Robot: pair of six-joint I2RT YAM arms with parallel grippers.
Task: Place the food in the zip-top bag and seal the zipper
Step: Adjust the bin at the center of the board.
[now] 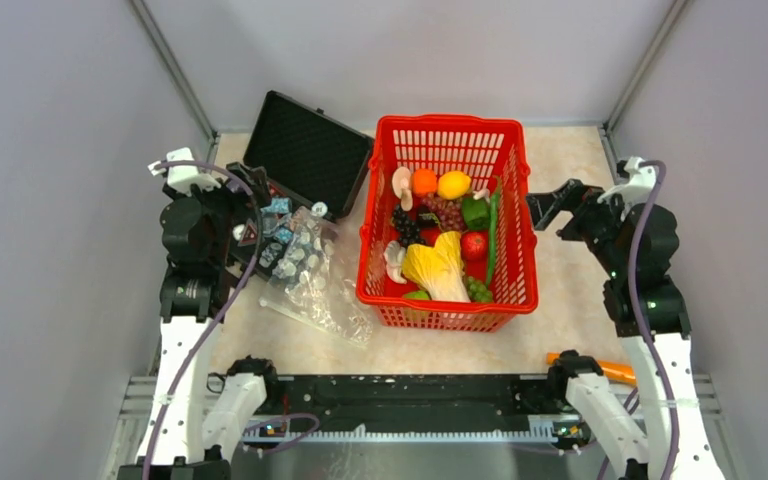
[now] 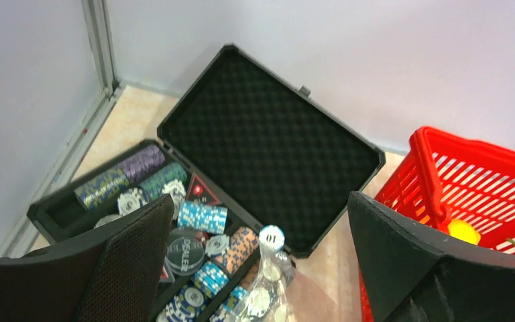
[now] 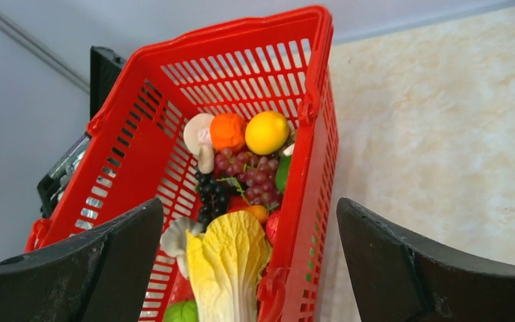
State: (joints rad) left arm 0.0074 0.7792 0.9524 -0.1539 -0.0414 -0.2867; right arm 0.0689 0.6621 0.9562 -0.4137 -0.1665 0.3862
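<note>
At frame centre, the food (image 1: pixel 442 245) is kept in the red basket (image 1: pixel 450 128); the zip-top bag (image 1: pixel 328 292) is laid just left. The left gripper (image 2: pixel 258 201) and right gripper (image 3: pixel 249 201) are spread wide, nothing held.

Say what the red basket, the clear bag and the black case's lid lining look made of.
Red basket: moulded plastic, slightly glossy, with slotted walls.
Clear bag: thin plastic film, shiny; it crinkles and glints.
Lid lining: probably soft foam, matte black, with an egg-crate dimple pattern.
</note>
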